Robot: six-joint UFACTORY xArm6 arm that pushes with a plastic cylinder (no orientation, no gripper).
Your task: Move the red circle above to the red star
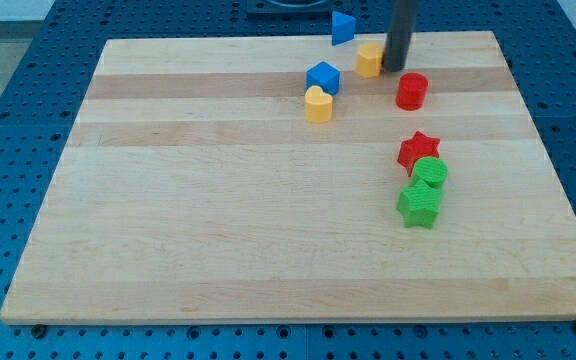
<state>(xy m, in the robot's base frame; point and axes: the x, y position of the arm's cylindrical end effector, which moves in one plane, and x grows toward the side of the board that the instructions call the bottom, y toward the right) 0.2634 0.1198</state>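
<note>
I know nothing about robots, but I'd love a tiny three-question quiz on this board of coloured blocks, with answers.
1. True or false: the red circle touches the red star.
2. Which block is my tip right beside? A) blue cube B) yellow block at the view's top C) green star
3. Fill in: the green circle sits between the red star and the green ____.

Key: 1 false, bare board shows between them. 2 B; my tip stands just to that block's right, up and left of the red circle. 3 star.
</note>
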